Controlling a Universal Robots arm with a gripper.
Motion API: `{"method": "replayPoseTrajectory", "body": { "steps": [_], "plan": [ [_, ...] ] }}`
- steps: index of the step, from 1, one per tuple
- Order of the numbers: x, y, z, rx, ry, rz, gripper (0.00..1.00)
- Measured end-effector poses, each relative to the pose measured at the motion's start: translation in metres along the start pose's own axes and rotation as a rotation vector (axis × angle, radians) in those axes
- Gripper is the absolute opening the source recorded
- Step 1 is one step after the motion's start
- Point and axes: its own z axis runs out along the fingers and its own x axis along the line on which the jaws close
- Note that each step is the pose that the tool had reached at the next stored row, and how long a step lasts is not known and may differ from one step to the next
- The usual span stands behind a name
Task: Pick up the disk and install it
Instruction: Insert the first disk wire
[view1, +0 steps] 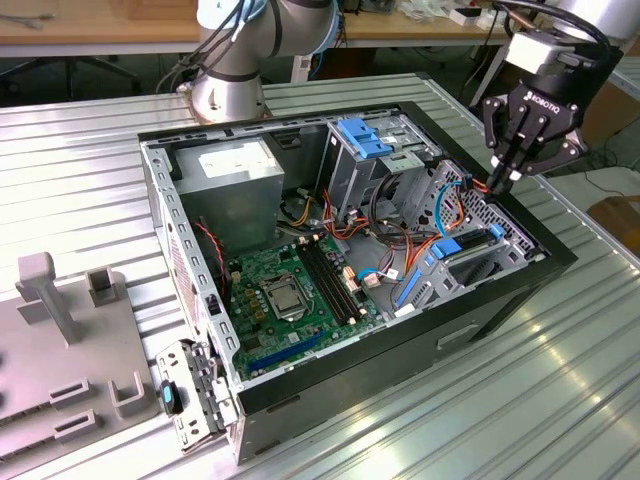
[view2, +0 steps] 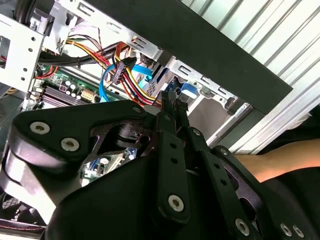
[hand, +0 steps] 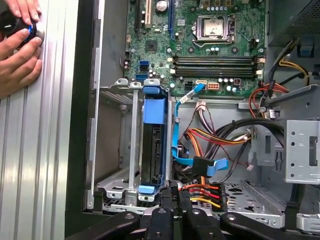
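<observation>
1. disk: blue-bracketed, seated in drive cage by the computer case side wall;
2. gripper: fingers closed on a cable, just beside others;
3. risk: snagging cables, likely unseating connectors.

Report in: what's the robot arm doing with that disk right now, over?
Gripper shut on a cable, tip at the cage. Disk sitting in cage slot. Cables right beside gripper tip; hands outside case.
</observation>
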Motion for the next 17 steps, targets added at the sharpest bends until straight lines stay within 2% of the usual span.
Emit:
{"method": "replayPoseTrajectory", "body": {
  "steps": [3,7,9,10,11,13,16,17],
  "plan": [
    [0.0012,0.0024,0.001,-0.0004,-0.0008,0.003,0.17],
    [0.001,0.0025,0.0031,-0.0061,-0.0028,0.047,0.17],
    [0.002,0.0027,0.004,-0.0066,-0.0033,0.051,0.17],
    [0.008,0.0036,0.0059,-0.0064,-0.0115,0.051,0.17],
    [0.0113,0.0047,0.0072,-0.0048,-0.017,0.051,0.17],
    [0.013,0.0075,0.0087,-0.0007,-0.0219,0.051,0.17],
    [0.0132,0.0129,0.0103,0.017,-0.025,0.053,0.17],
    [0.013,0.0129,0.0114,0.0204,-0.0259,0.053,0.17]
  ]
}}
